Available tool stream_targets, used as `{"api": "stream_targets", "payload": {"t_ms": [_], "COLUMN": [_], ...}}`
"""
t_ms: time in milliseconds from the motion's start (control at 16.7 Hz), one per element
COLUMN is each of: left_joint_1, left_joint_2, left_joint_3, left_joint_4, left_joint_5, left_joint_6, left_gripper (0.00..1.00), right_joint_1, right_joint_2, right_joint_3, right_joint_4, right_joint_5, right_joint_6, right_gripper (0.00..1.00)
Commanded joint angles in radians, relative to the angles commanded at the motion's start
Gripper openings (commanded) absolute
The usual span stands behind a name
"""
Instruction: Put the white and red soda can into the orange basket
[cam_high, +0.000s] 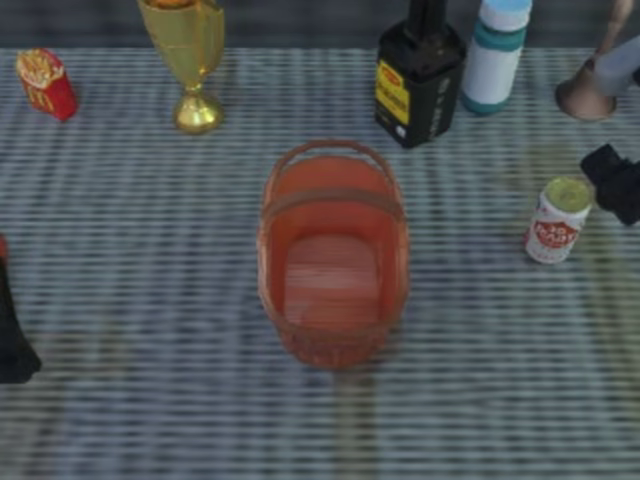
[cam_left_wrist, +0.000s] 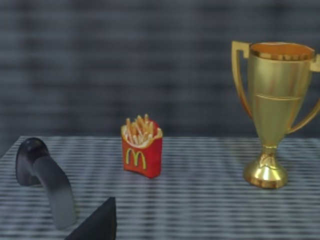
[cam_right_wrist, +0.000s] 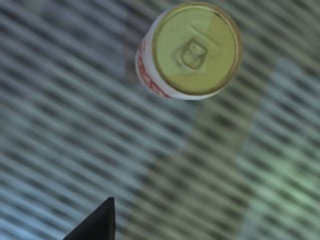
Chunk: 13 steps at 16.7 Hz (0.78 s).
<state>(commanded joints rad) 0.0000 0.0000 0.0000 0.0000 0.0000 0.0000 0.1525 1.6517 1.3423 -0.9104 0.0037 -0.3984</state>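
Table | can upright near right edge | right gripper beside, grip unclear

You are looking at a white and red soda can at about three o'clock on the table: smooth painted metal sides, and a pale yellowish metal lid with a dull sheen and a pressed tab. At the centre, the orange basket shows smooth, plain walls, matt, with a smooth arched handle. The tablecloth reads as coarse woven cloth in grey-blue stripes. At eleven o'clock the gold trophy is polished, mirror-glossy metal. The fries carton at ten o'clock looks like smooth red card. The dark bottle at one o'clock is glossy, with a yellow paper-like label.
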Motion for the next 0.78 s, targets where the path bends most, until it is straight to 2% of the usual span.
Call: {"api": "stream_targets", "payload": {"t_ms": [240,420,780], "left_joint_1": [0.0,0.0,0.0], "left_joint_2": [0.0,0.0,0.0], "left_joint_3": [0.0,0.0,0.0], "left_joint_4": [0.0,0.0,0.0], "left_joint_5": [0.0,0.0,0.0], "left_joint_6": [0.0,0.0,0.0], "left_gripper": [1.0,1.0,1.0], "right_joint_1": [0.03,0.046,0.055], "right_joint_2": [0.334,0.491,0.571], "right_joint_3": [0.279,0.433,0.518], "right_joint_4": [-0.173,-0.256,-0.297], "right_joint_5": [0.0,0.0,0.0], "right_joint_6": [-0.079,-0.12,-0.142], "right_gripper": [1.0,1.0,1.0]}}
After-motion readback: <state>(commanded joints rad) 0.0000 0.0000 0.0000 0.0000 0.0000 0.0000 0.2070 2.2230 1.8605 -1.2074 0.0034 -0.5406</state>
